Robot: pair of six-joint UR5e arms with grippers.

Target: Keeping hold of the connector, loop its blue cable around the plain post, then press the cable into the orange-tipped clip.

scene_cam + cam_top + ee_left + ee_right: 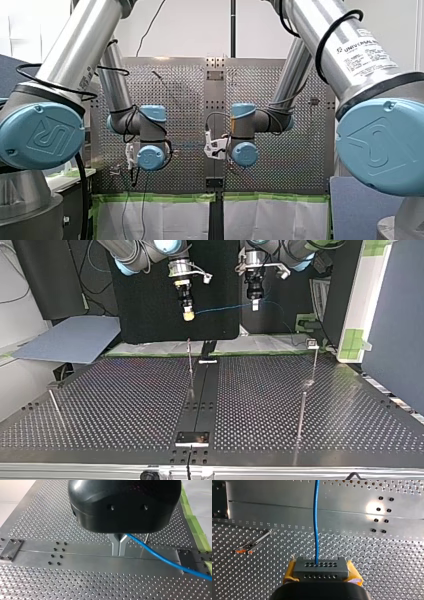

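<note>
In the right wrist view my right gripper [322,566] has its yellow pads [289,573] shut on a grey connector [321,572]. The blue cable [316,517] runs straight ahead from the connector over the plate. In the left wrist view my left gripper [119,551] has its metal fingers shut on the blue cable [160,557], which trails off to one side. In the top view both grippers hang high above the table's far edge, my right gripper [188,315] at the left and my left gripper [255,305] at the right, with the cable [225,308] stretched between them. An orange-tipped clip [244,550] stands beside my right gripper.
Several thin posts rise from the perforated table [125,410]: one near the middle [190,365], one at the right [301,415], another behind it with a small head [312,344], one at the left [56,407]. A dark centre rail [202,400] runs across the table.
</note>
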